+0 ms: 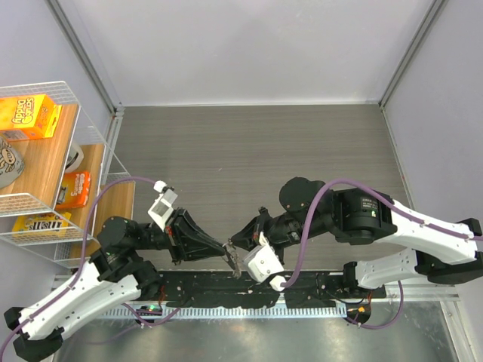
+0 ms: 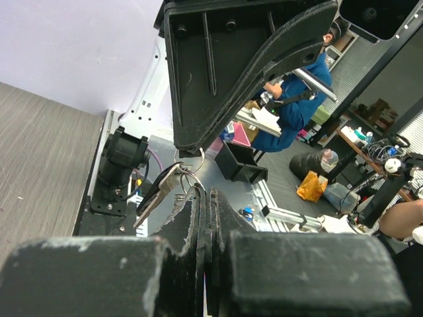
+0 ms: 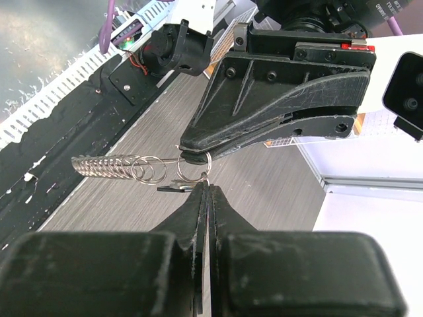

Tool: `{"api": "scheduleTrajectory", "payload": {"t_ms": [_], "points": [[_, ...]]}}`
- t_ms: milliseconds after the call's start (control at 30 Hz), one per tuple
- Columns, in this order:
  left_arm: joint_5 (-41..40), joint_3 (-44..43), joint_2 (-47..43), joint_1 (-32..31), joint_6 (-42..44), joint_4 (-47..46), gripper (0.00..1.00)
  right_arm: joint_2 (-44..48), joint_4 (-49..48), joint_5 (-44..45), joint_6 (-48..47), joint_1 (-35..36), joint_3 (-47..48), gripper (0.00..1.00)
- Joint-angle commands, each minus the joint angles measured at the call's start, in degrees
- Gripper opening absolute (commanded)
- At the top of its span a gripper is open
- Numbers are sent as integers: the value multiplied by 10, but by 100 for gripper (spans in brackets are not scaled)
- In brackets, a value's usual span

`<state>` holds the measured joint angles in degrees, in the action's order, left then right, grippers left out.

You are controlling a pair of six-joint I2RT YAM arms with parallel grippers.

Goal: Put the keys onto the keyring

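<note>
Silver split rings of the keyring hang in mid-air between my two claws, the coiled spring trailing off to one side. My left gripper is clenched on the top of the end ring. My right gripper is squeezed tight just below that ring, on its lower rim or on a key, I cannot tell which. The keys dangle beside the ring, touching it. To thread well, I judge, one claw must steady the ring while the other eases a key along the split without twisting.
</note>
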<state>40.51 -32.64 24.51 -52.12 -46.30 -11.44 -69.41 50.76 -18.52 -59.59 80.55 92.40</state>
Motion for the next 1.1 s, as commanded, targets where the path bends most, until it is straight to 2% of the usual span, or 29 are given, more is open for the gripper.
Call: {"api": "scheduleTrajectory", "payload": {"t_ms": [0,267,533,1067], "points": [[-10,6,-10,-1,-26,-67,0,15,-50,23,10,0,-16,5],[-25,28,-23,-1,-55,-88,0,57,-137,19,28,0,-93,5],[-18,26,-25,-1,-63,-97,0,81,-178,-11,-44,0,-146,5],[-21,22,-37,-1,-61,-72,0,69,-160,-50,-123,14,-104,5]]}}
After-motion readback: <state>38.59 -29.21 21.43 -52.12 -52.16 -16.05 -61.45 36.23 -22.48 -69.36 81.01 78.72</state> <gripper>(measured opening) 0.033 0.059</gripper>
